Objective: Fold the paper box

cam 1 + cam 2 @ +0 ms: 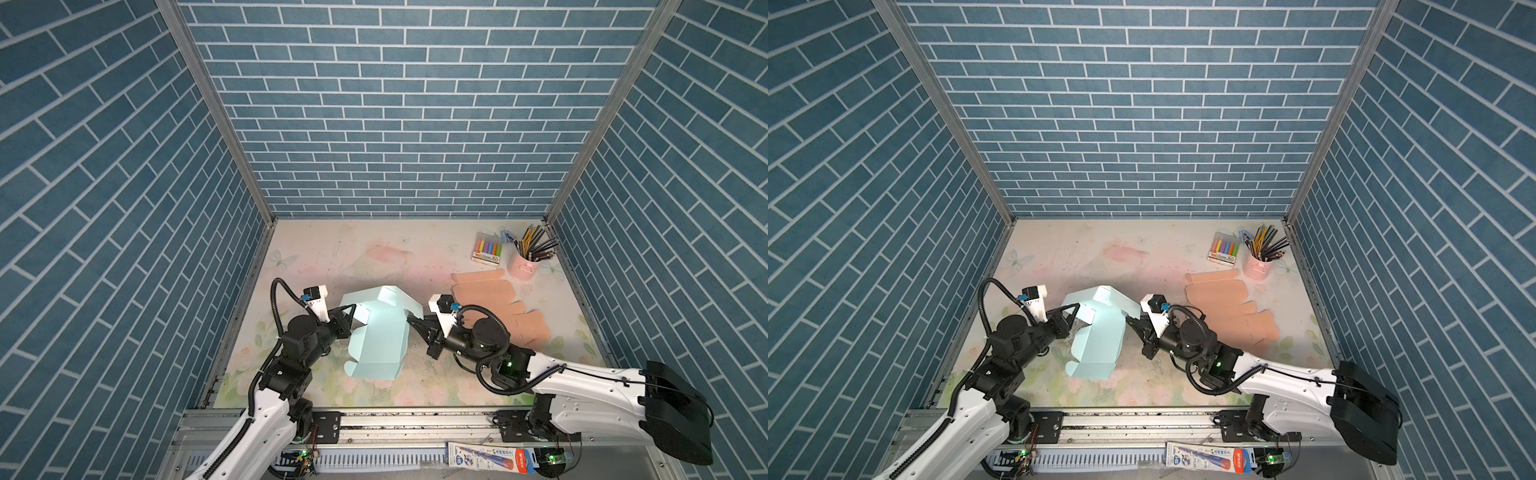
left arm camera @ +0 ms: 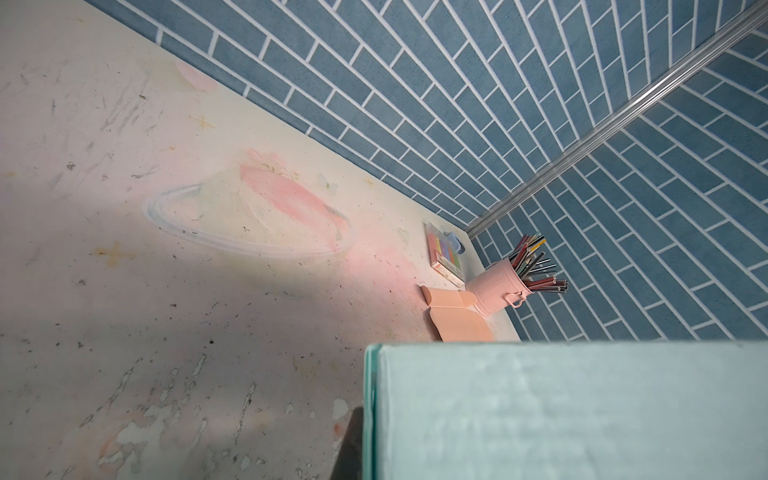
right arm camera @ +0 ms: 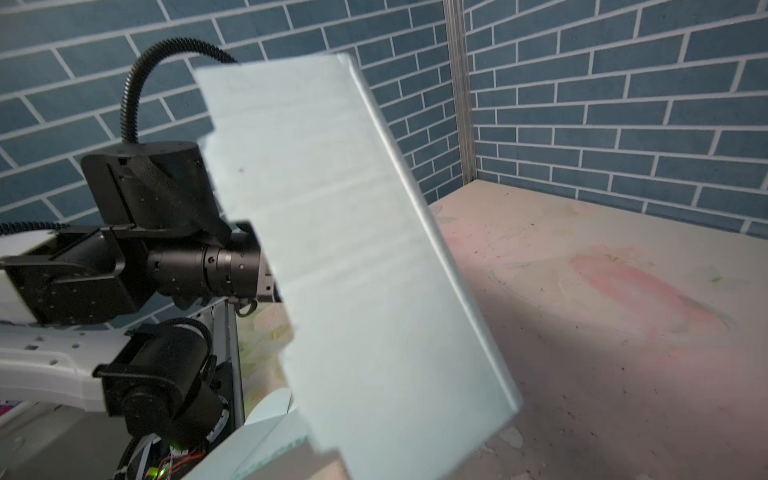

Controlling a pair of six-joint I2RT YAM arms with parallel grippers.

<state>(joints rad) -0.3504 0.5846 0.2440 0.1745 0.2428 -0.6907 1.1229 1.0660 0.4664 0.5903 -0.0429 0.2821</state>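
Note:
The light blue paper box [image 1: 378, 336] stands partly folded in the middle of the table, its white inner side showing at the top, and it appears in both top views [image 1: 1098, 340]. My left gripper [image 1: 352, 312] is at the box's left wall, shut on the thin panel. That panel [image 2: 582, 411] fills the near corner of the left wrist view and hides the fingers. My right gripper [image 1: 412, 322] has its tips against the box's right edge. In the right wrist view a tilted blue panel [image 3: 365, 270] covers the jaws, so their state is hidden.
Flat pink cardboard blanks [image 1: 498, 307] lie right of the box, behind my right arm. A pink cup of pencils [image 1: 524, 266] and a pack of coloured chalks [image 1: 488, 249] sit in the back right corner. Blue brick walls close in three sides.

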